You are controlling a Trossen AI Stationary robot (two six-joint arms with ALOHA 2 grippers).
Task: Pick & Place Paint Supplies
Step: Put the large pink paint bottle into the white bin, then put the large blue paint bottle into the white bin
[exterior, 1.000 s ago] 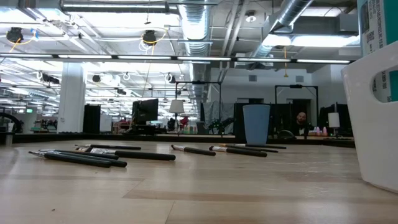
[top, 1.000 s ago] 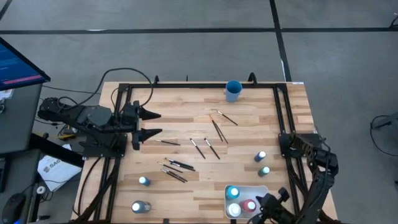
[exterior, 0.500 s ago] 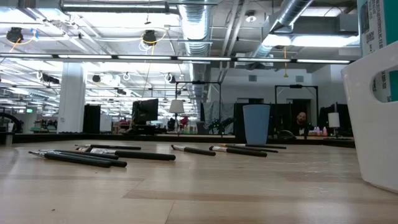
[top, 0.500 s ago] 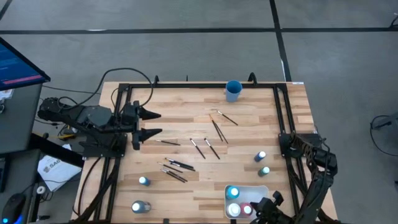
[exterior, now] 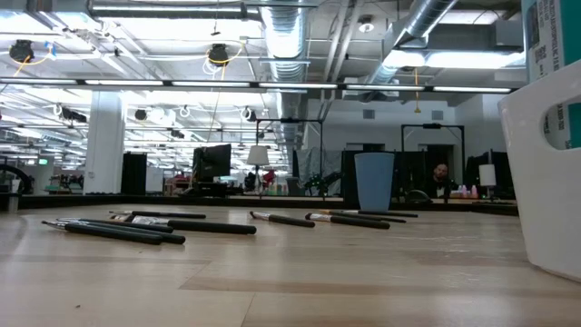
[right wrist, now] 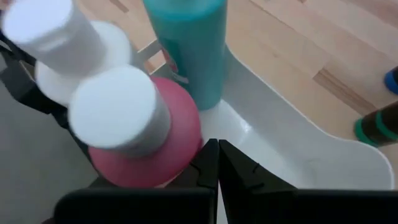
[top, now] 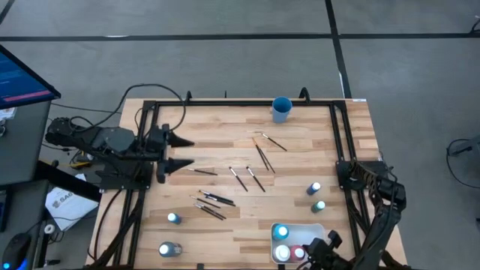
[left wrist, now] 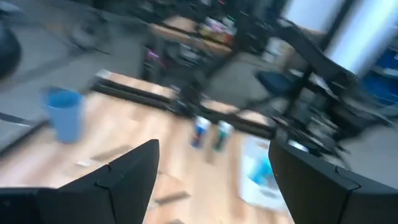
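Seven paint bottles show from above: three in the white tray [top: 315,229] at five o'clock, two [top: 316,187] outside it at four, two [top: 173,218] at seven. About ten paintbrushes [top: 259,157] lie mid-table, the blue cup [top: 281,109] at twelve. The right gripper [right wrist: 218,163], fingers pressed together, sits beside the red bottle [right wrist: 149,134]; its wrist view and the high view show this. The left gripper [top: 182,151] hovers spread at nine o'clock.
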